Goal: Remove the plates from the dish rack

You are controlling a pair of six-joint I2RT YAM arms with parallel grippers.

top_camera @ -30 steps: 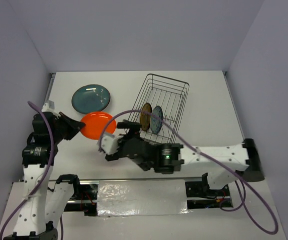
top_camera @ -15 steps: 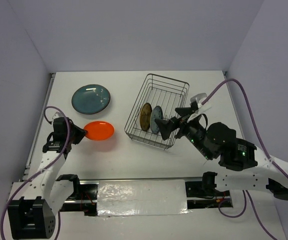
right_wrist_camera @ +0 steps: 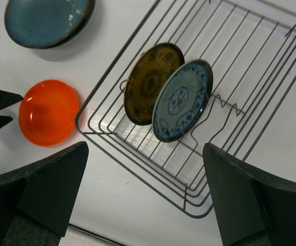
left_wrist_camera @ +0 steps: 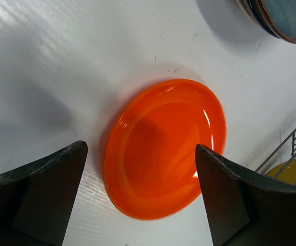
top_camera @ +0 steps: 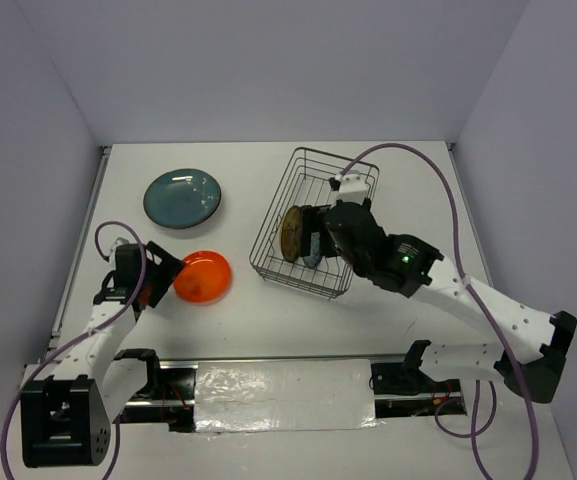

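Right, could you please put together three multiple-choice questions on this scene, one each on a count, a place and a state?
1. How many plates stand in the dish rack? A one; B two; C four.
2. Where is the orange plate? A inside the rack; B held up in the air; C on the table, left of the rack.
3. The left gripper is: A open; B shut on the orange plate; C out of view.

Answers:
1 B: the right wrist view shows a mustard-yellow plate and a blue-and-white plate upright side by side.
2 C: it lies flat on the white surface.
3 A: its fingers stand wide apart, one on either side of the plate.
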